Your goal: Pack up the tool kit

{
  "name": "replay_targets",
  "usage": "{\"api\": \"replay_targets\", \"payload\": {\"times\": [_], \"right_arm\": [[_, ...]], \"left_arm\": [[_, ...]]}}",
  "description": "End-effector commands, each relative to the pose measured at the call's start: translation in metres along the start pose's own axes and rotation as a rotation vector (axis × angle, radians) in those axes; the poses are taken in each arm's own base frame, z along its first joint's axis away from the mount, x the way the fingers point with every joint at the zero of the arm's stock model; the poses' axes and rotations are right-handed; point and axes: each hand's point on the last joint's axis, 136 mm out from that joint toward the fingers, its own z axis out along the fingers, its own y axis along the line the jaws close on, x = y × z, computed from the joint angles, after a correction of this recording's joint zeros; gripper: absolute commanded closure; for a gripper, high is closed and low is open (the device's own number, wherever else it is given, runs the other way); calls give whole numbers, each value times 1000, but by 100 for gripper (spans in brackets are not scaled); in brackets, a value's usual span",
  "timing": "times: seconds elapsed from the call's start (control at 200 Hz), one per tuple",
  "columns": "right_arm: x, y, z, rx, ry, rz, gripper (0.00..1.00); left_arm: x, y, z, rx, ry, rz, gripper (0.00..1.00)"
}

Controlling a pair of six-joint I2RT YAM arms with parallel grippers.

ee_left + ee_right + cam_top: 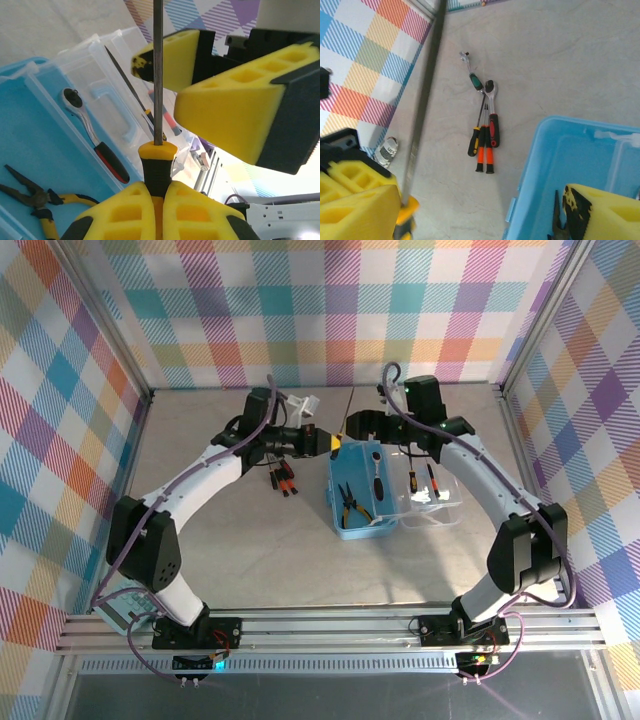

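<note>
Far left, the loose tools (482, 135) lie in a tight bunch on the bench (560, 60), just left of the case: a ratchet and slim screwdrivers, handles touching. They look light and stiff. Lying flat and side by side, they would be hard to pick singly, so the thicker handles are the better hold.

The left pincer (156, 195) is clamped on the black handle of a screwdriver (158, 75), which it holds clear of the bench above the case's far left corner. The bare steel shaft looks smooth and likely to slip between foam pads. The ribbed handle or the yellow collar would hold better.

The right pincer (156, 84) stands with its jaws apart, one pad on either side of that shaft. I cannot tell whether a pad touches it.

Below them the case (338, 472) lies open near mid-bench, with pliers (352, 502) in its near half and a ratchet (375, 468) in its far half. The floor between them is free, though narrow. Its walls are low and thin. It is probably light enough to slide if nudged.

The clear lid (440, 510) lies flat to the right with two slim screwdrivers on it. There is bare bench in front of the case, and the frame posts (520, 360) stand well apart from it.
</note>
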Motion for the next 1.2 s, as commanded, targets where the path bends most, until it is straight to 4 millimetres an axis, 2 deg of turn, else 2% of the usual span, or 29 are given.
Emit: {"api": "replay_targets", "payload": {"times": [0.0, 0.125, 0.265, 0.37, 0.495, 0.57, 0.615, 0.715, 0.785, 0.83, 0.9, 1.0, 1.11, 1.195], "right_arm": [[-7, 16, 6, -68, -15, -2, 18], [-6, 19, 11, -78, -7, -1, 24], [-4, 19, 18, -85, 2, 9, 40], [-2, 19, 21, -88, 12, 11, 56], [-4, 20, 19, -84, 7, 6, 82], [-4, 20, 16, -70, 4, -2, 94], [-5, 19, 14, -60, 3, -7, 100], [-5, 14, 7, -35, 4, -15, 100], [-5, 7, 0, -14, 1, -12, 100], [-6, -1, -8, 10, -4, -8, 100], [-5, -15, -23, 52, -14, 0, 100], [-4, -40, -48, 132, -31, 12, 100], [5, -68, -73, 259, -18, 2, 100], [18, -92, -86, 381, 28, -6, 100]], "left_arm": [[2, -10, 12, 47, 18, 11, 100], [2, -13, 18, 59, 24, 12, 100], [1, -21, 20, 77, 26, 27, 100], [-1, -27, 19, 92, 21, 39, 100], [-2, -30, 18, 102, 17, 46, 100], [-2, -29, 19, 104, 18, 46, 100], [-3, -29, 19, 103, 18, 46, 91], [-3, -26, 20, 91, 20, 49, 78], [-5, -23, 17, 73, 18, 52, 49], [-8, -16, 12, 39, 12, 53, 33], [-16, -1, -3, -31, -18, 41, 18], [-26, 31, -32, -145, -66, -3, 9], [-17, 83, -63, -373, -60, -74, 4], [-1, 127, -81, -591, -18, -110, 3]]}}
